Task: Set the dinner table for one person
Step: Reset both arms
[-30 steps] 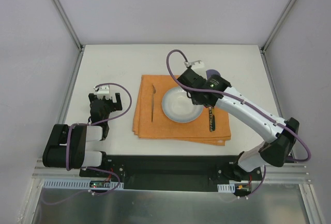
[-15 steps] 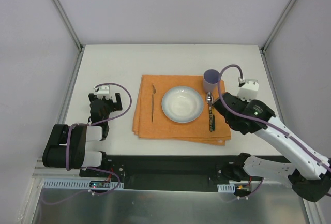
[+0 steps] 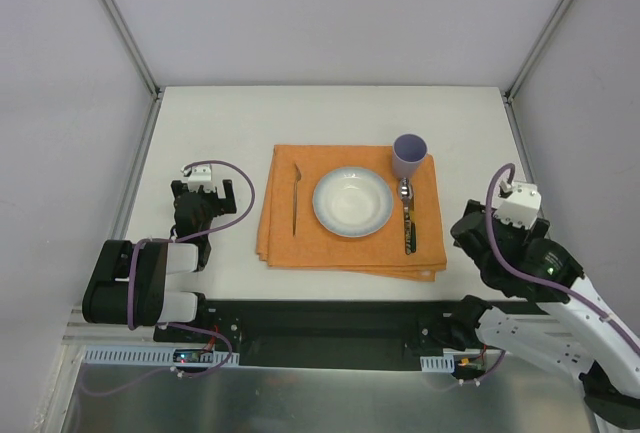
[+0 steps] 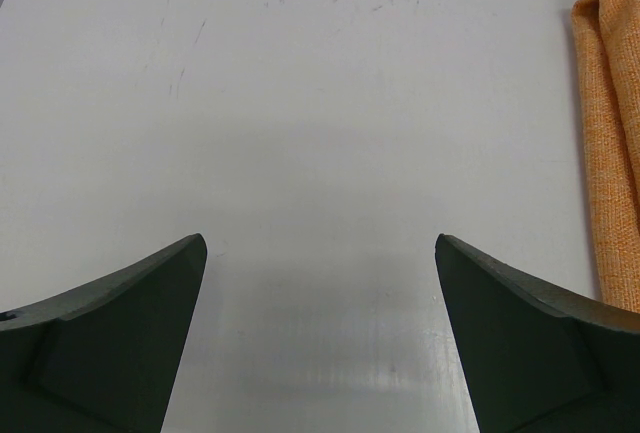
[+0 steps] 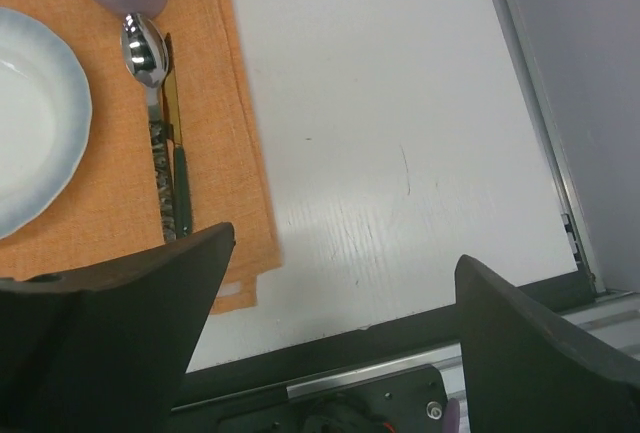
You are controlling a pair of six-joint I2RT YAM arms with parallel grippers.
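We hold our right gripper (image 5: 345, 248) spread and empty over the dinner table (image 3: 220, 123) just right of the placemat (image 3: 330, 251), nearer the spoon (image 5: 148, 63) than our left gripper (image 4: 320, 241), likewise spread, beyond the placemat's left edge.

1. From my overhead view, an orange cloth placemat (image 3: 340, 253) lies folded, its layered edges showing along the near side.
2. A white plate (image 3: 352, 202) with a pale blue rim sits near the cloth's middle.
3. A lilac cup (image 3: 409, 156) stands upright at the far right corner of the cloth.
4. Right of the plate I see a spoon (image 5: 143, 48), its bowl just beside the cup, with a gold-and-green utensil (image 5: 181, 188) lying alongside.
5. Left of the plate lies a slim utensil (image 3: 296, 198); I cannot tell which kind.
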